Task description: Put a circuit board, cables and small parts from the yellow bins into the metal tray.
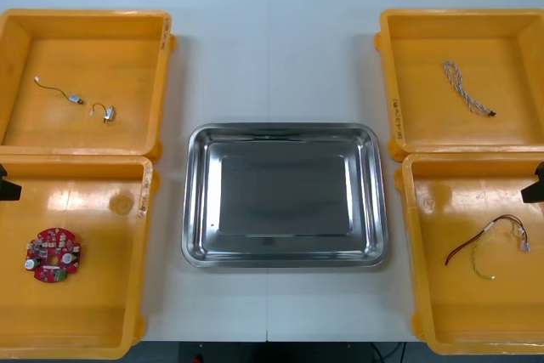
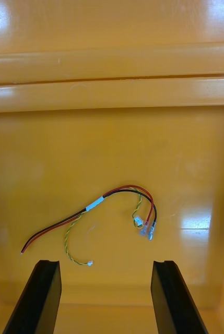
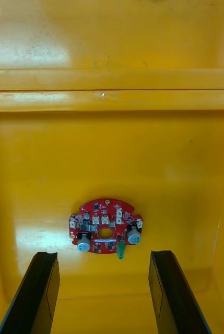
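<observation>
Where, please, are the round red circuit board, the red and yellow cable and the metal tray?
round red circuit board [image 3: 105, 222]: left wrist view, red face above its central hole.
red and yellow cable [image 2: 95, 204]: right wrist view, its white band.
metal tray [image 1: 283, 130]: front view, its far rim.

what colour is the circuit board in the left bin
The circuit board is red; the left wrist view shows it best.

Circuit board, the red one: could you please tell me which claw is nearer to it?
Left. The left claw hangs open with the circuit board just beyond its fingers. The right claw, also open, is across the metal tray, over the red and yellow cable.
</observation>
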You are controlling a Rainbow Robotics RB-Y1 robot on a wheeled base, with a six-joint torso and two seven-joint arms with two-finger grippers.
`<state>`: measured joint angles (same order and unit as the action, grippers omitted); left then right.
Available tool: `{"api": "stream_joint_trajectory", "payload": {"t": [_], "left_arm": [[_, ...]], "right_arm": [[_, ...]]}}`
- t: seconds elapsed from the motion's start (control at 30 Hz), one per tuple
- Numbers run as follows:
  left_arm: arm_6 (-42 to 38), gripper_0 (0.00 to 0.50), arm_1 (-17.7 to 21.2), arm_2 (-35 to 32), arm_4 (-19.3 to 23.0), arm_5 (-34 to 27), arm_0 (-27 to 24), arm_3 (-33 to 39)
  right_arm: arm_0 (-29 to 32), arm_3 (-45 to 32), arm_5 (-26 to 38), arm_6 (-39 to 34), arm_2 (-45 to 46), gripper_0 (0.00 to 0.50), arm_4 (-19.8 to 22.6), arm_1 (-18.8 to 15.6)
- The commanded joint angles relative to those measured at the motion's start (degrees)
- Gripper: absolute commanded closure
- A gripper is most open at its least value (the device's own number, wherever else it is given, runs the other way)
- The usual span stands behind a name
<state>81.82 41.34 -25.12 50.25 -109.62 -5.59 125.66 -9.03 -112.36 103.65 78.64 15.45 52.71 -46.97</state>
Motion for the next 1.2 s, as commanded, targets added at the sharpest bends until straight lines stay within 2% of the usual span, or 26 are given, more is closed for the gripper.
{"api": "stream_joint_trajectory", "payload": {"t": [0.03, 1.2], "left_arm": [[-3.68, 0.0, 2.69, -1.07, 0.47, -0.38, 0.41, 1.78], [-3.68, 0.0, 2.69, -1.07, 0.47, -0.38, 0.41, 1.78]], "right_arm": [[0.42, -1.46, 0.32, -2.62, 1.78, 0.0, -0.24, 0.21], [0.42, -1.46, 0.32, -2.62, 1.78, 0.0, -0.24, 0.21]]}}
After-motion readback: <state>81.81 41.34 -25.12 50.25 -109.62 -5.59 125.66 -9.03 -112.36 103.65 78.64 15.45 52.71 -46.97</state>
